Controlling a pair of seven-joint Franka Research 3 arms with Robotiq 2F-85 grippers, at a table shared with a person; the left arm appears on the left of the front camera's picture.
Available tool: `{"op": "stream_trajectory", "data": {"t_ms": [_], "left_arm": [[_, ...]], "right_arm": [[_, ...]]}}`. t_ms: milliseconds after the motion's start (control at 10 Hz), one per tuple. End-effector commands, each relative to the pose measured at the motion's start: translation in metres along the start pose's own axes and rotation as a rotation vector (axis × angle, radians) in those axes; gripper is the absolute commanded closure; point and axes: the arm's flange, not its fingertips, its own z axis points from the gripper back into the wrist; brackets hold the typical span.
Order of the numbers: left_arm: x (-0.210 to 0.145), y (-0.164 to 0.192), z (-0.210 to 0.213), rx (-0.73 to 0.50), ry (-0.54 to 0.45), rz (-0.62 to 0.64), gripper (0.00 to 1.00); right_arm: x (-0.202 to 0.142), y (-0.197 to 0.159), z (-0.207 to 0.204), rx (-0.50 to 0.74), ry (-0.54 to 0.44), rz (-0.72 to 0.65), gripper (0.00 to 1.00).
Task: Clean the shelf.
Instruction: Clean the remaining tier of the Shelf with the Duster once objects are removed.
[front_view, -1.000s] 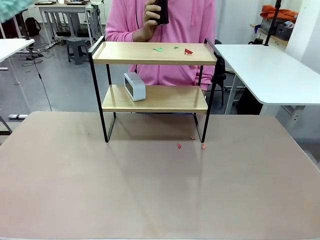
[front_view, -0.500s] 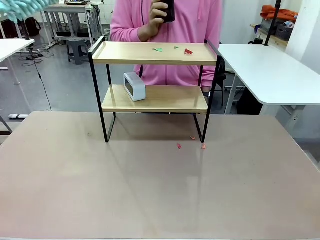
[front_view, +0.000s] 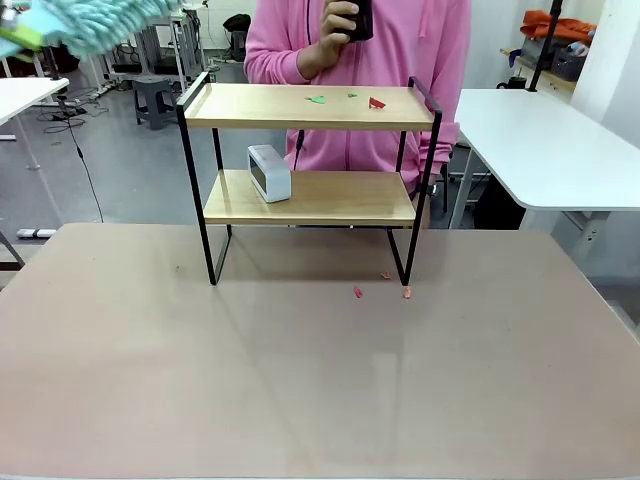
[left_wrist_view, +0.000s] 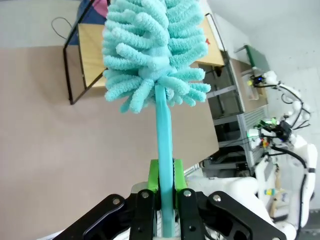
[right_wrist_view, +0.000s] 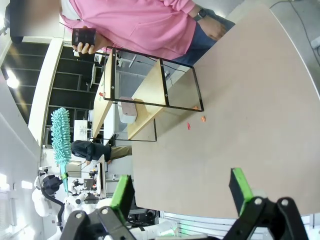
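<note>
Well beyond the left gripper (left_wrist_view: 166, 176), clamped on a teal duster (left_wrist_view: 152, 50), stands the shelf (left_wrist_view: 92, 50); the right gripper (right_wrist_view: 181, 189) gapes wide.

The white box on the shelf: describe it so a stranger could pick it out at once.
Find the shelf at the far side of the brown table. On its lower board, near the left end, stands a small white rounded box. The scraps on the top board are tiny, red and green.

The left tool (left_wrist_view: 165, 170) has black linked fingers, bright green pads and silver pivot screws.
</note>
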Motion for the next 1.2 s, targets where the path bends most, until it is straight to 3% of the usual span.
{"op": "stream_trajectory", "data": {"t_ms": [0, 100, 200, 400, 600, 800, 1100], "left_arm": [[0.006, -0.023, -0.019, 0.019, 0.03, 0.024, 0.88], [0.008, -0.032, -0.037, 0.033, 0.044, 0.011, 0.88], [0.008, -0.041, -0.054, 0.043, 0.102, -0.007, 1.0], [0.01, -0.064, -0.083, 0.043, 0.141, -0.042, 1.0], [0.014, -0.08, -0.119, 0.094, 0.118, -0.047, 1.0], [0.021, -0.082, -0.161, 0.153, 0.145, 0.006, 1.0], [0.022, -0.085, -0.191, 0.199, 0.097, 0.007, 1.0]], "right_arm": [[0.001, 0.001, -0.001, 0.031, -0.009, 0.02, 0.0], [0.001, 0.001, -0.001, 0.031, -0.009, 0.02, 0.0], [0.001, 0.001, -0.001, 0.031, -0.009, 0.02, 0.0], [0.001, 0.001, -0.001, 0.031, -0.009, 0.02, 0.0], [0.001, 0.001, -0.001, 0.031, -0.009, 0.02, 0.0], [0.001, 0.001, -0.001, 0.031, -0.009, 0.02, 0.0], [0.001, 0.001, -0.001, 0.031, -0.009, 0.02, 0.0]]}}
